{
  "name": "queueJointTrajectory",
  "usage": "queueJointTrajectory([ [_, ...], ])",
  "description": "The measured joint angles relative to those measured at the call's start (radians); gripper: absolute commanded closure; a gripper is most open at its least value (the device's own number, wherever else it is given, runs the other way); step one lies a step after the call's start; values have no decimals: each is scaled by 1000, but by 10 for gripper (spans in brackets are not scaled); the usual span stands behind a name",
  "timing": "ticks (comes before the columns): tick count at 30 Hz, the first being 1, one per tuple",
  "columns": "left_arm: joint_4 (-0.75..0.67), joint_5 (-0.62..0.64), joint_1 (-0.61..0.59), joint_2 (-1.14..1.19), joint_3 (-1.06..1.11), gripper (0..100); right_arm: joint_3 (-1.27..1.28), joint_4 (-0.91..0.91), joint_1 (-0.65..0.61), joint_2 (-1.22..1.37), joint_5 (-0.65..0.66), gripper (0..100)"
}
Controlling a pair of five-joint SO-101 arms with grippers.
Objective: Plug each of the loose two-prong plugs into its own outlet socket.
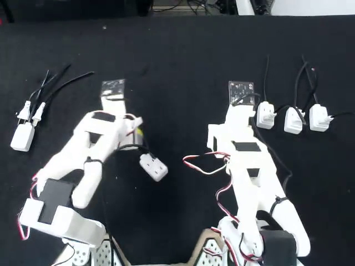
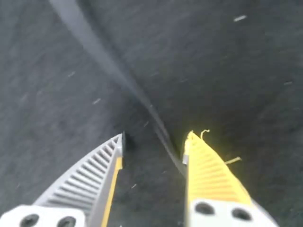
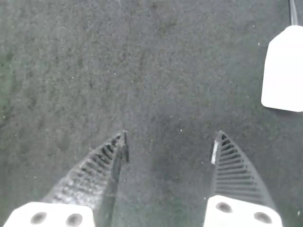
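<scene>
The left gripper (image 2: 155,137), jaws spread astride a black cord (image 2: 111,66), risks closing on cord and dragging the white socket block (image 1: 153,167) mid-surface, while loose plugs (image 1: 30,112) lie near the left edge and the right gripper (image 3: 172,135), also spread, hangs over bare surface.

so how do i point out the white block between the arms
On the black table, look in the gap between the left arm and right arm. The white block lies there alone and tilted; the other white blocks sit grouped at the table's far sides.

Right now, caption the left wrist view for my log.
Left end effector, open, over a cable on the dark table.
</scene>
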Motion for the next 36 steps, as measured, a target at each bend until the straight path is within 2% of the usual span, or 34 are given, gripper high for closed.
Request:
queueJointTrajectory([
  [8, 311, -6, -169, -8, -52, 802, 0, 0, 0, 0, 0, 730],
  [13, 470, -141, -239, -8, -104, 798, 0, 0, 0, 0, 0, 730],
  [24, 522, -381, -334, -8, -288, 801, 0, 0, 0, 0, 0, 730],
  [27, 522, -445, -413, -6, -408, 801, 0, 0, 0, 0, 0, 730],
  [32, 509, -480, -542, -6, -574, 797, 0, 0, 0, 0, 0, 730],
  [36, 509, -655, -600, 3, -638, 797, 0, 0, 0, 0, 0, 730],
])
